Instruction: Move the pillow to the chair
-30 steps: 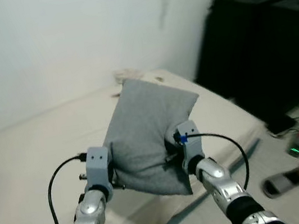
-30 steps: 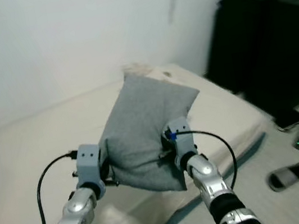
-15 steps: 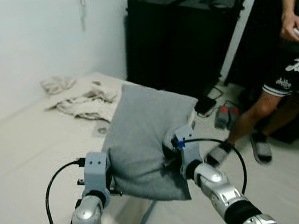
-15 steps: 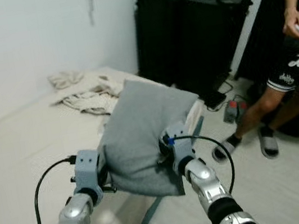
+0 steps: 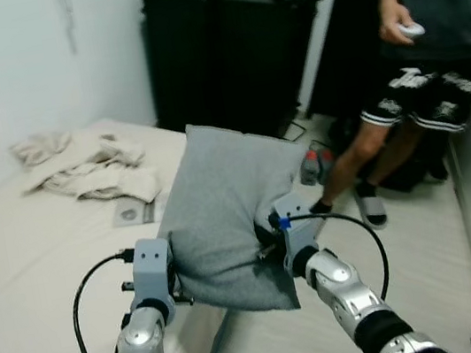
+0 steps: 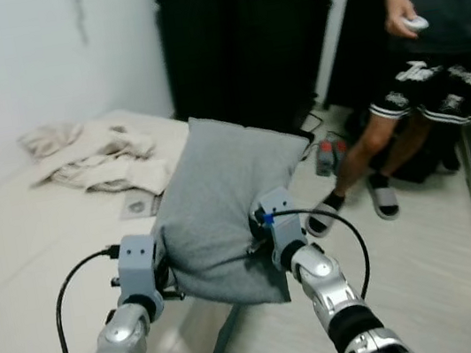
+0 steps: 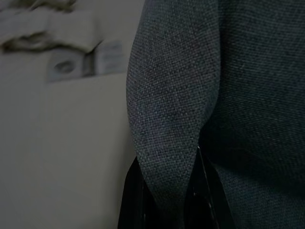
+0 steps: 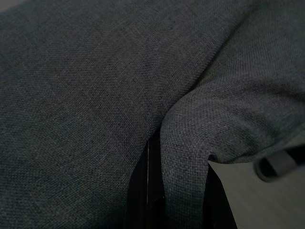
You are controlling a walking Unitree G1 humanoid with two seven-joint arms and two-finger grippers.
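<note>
Two silver arms with pale grey wrist housings

Each arm is ribbed, polished silver with a black band lower down. The left tool and right tool have long black fingers. A black cable loops from each grey housing; the right housing carries a small blue marking, and the left housing has dark screw holes.

Pillow held up between both grippers, over the bed's edge.
Clothes left of the pillow; cabinets behind; person right.
</note>
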